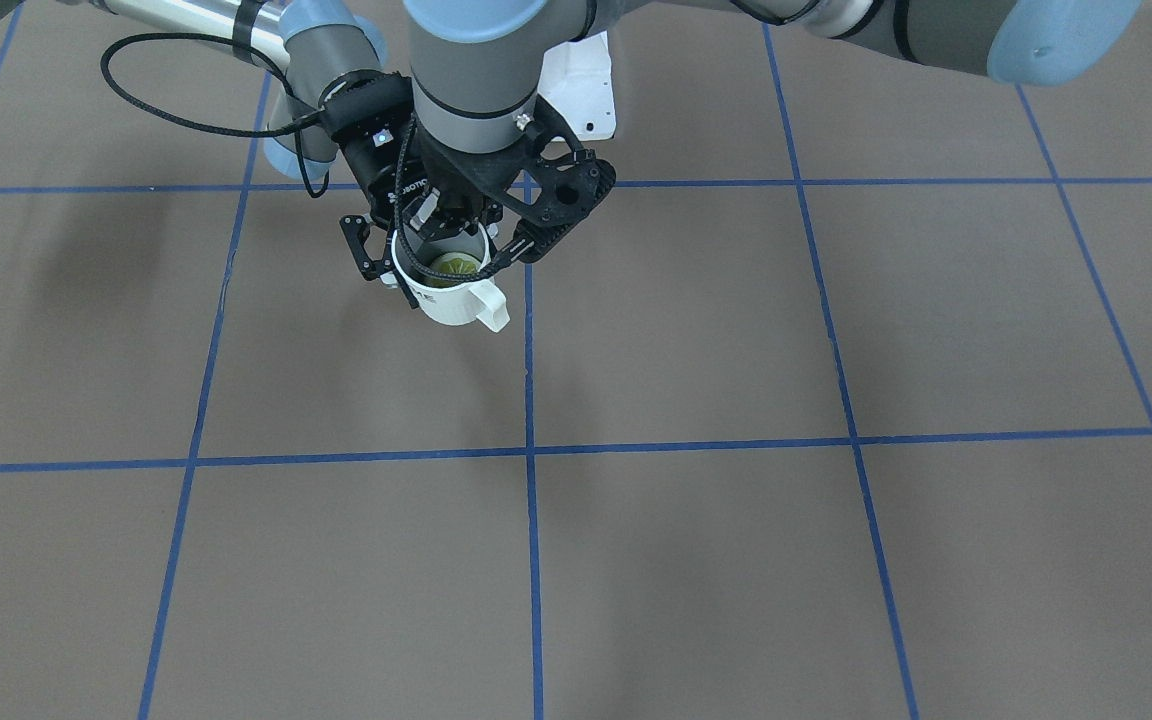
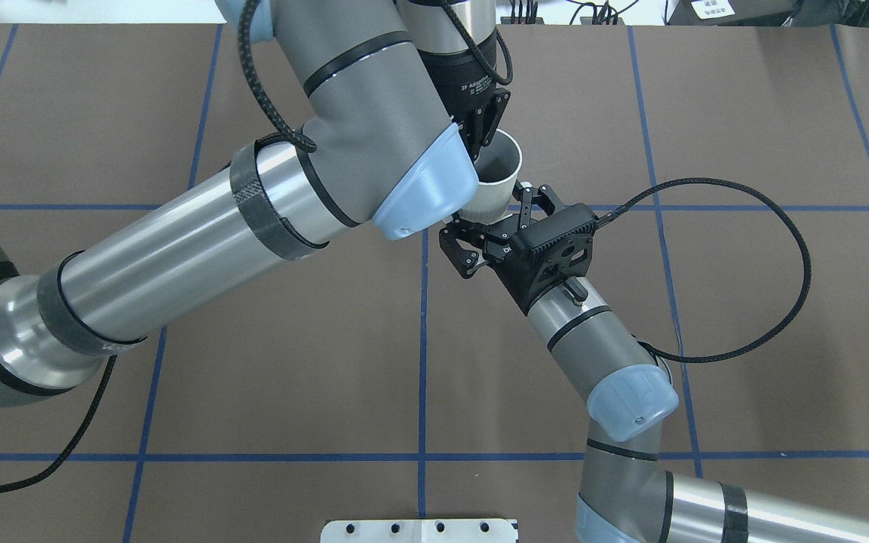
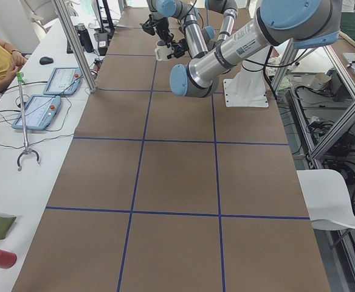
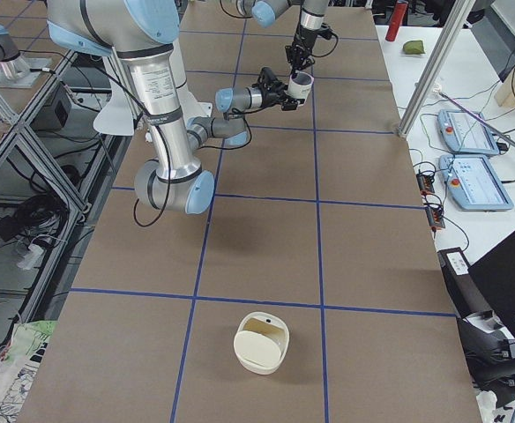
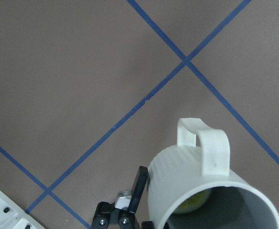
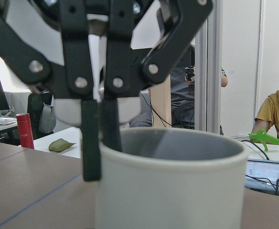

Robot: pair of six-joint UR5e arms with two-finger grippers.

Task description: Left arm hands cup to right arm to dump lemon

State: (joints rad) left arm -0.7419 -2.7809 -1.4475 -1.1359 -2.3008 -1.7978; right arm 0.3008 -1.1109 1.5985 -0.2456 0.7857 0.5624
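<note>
The cup [image 1: 448, 300], an off-white mug with a squared handle, is hanging mouth-up above the brown blue-taped table [image 1: 696, 330], a yellow-green lemon [image 1: 454, 266] lying loose inside; the thick grey arm's left gripper [image 6: 101, 138] is pinching its rim; the slim silver arm's right gripper [image 2: 496, 219] is standing spread around its wall, contact unclear. Rigid, smooth and likely breakable, it is wanting a firm hold across the body, off the handle.

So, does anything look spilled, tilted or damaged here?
Nothing stands out. The cup is upright in the air, its rim pinched by the left gripper, the lemon inside it; the right gripper has its jaws open around it.
</note>
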